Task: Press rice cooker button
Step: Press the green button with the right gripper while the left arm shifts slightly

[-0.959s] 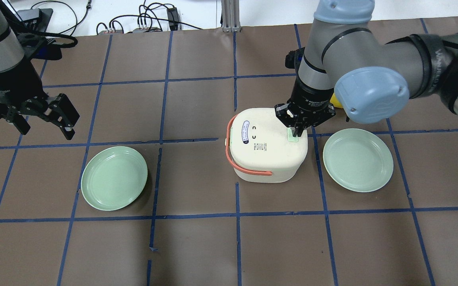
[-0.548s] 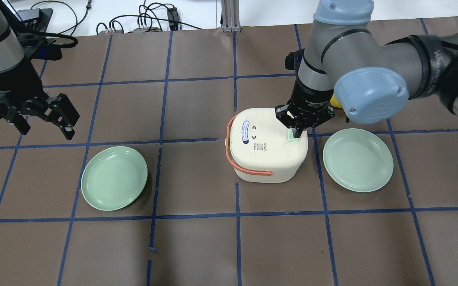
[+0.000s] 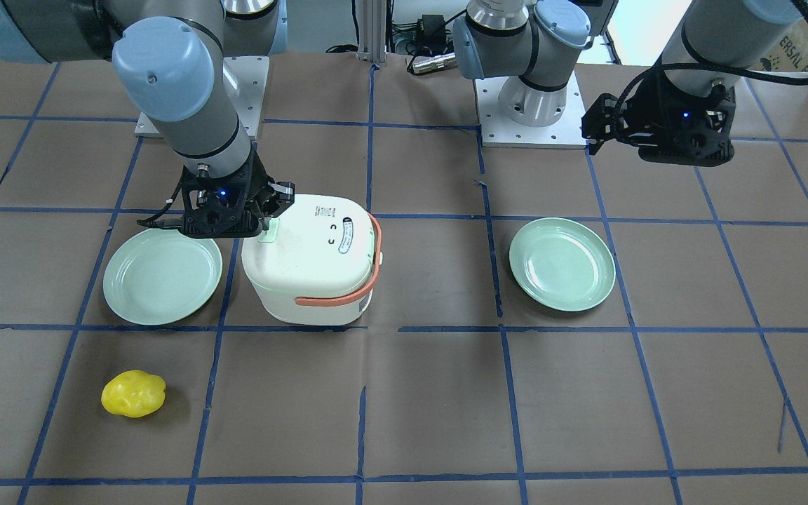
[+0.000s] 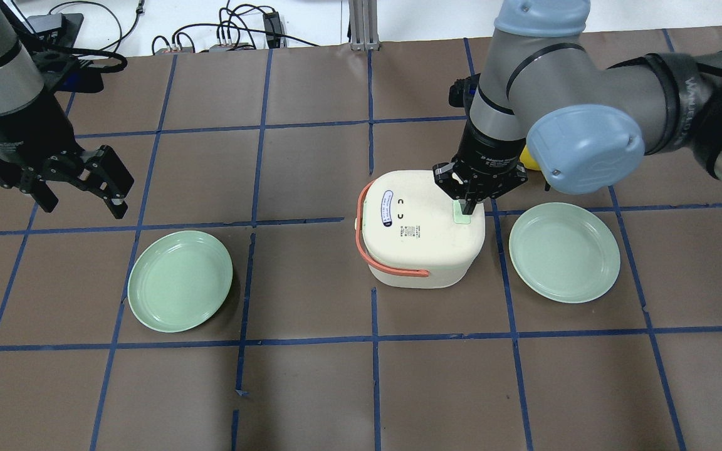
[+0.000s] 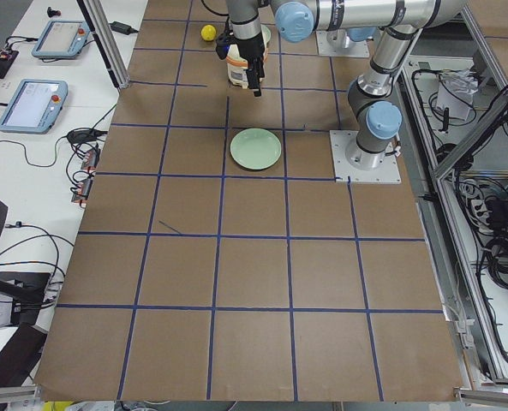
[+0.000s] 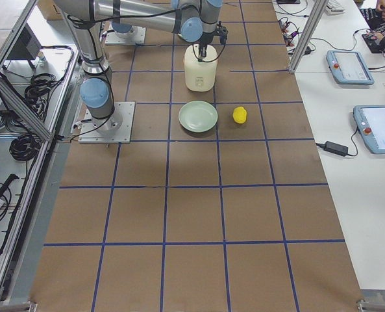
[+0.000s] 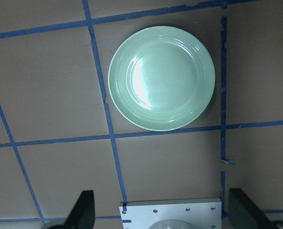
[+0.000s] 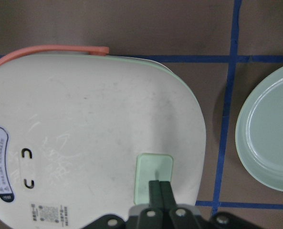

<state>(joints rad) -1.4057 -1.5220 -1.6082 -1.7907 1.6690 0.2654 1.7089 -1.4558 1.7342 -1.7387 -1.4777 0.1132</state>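
The cream rice cooker with an orange handle stands mid-table, also in the front view. Its pale green button sits at the lid's right edge. My right gripper is shut, empty, and points straight down. Its joined fingertips are on the button, apparently touching it. The front view shows the same contact at the button. My left gripper is open and empty, hovering far left above the table, away from the cooker.
One green plate lies left of the cooker, also in the left wrist view. Another plate lies right of the cooker, close to my right arm. A yellow lumpy object lies beyond that plate.
My left gripper has shifted slightly to the right and away, still open. My right gripper stays shut over the button with hardly any movement. The cooker has not moved.
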